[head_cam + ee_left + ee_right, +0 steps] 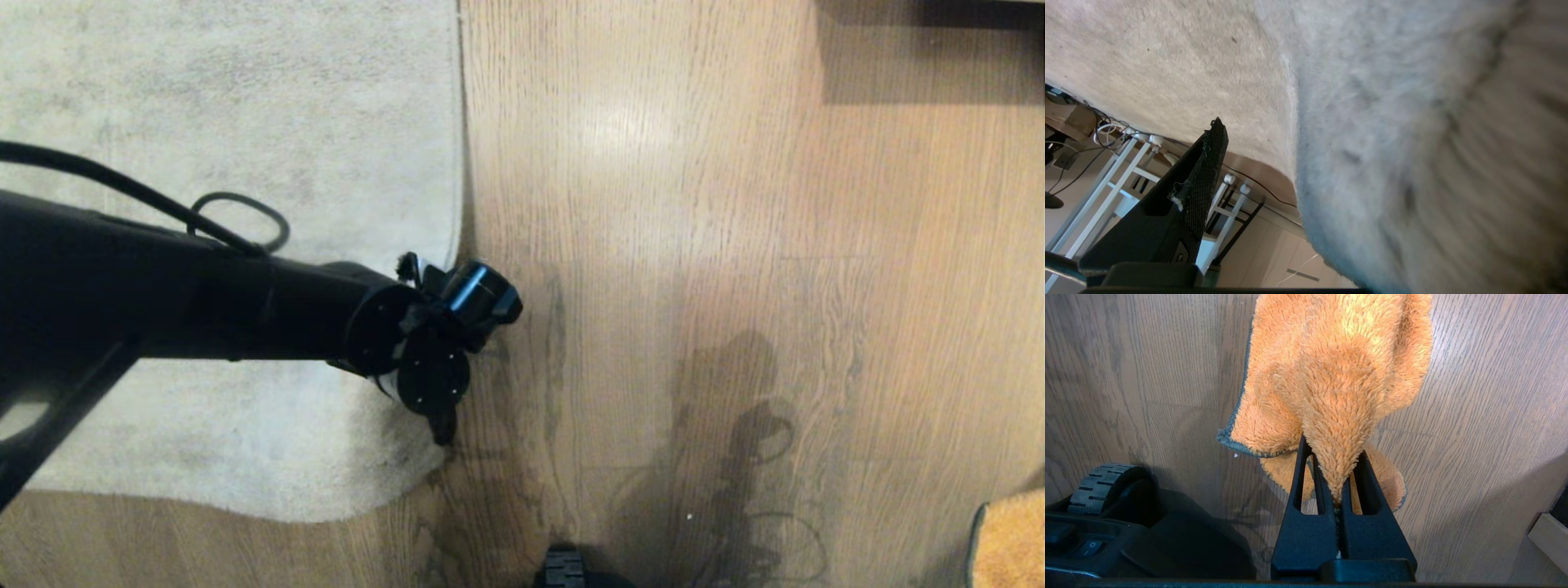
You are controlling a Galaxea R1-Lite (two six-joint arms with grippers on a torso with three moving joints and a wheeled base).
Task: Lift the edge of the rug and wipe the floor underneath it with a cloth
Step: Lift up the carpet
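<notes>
The left gripper (pixel 445 392), fingers spread wide and holding nothing, hangs over the rug edge (pixel 459 204) near its rounded corner, where one rug meets bare floor (pixel 694 204). To the right of that straight border the planks lie open, crossed only by shadow. The right gripper (pixel 1336 486) has its fingers pinched on a fold of the one cloth (pixel 1339 367), which drapes onto the floor by a wheel (pixel 1102 482).

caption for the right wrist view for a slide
Right gripper shut on the orange cloth above the wood floor.
</notes>
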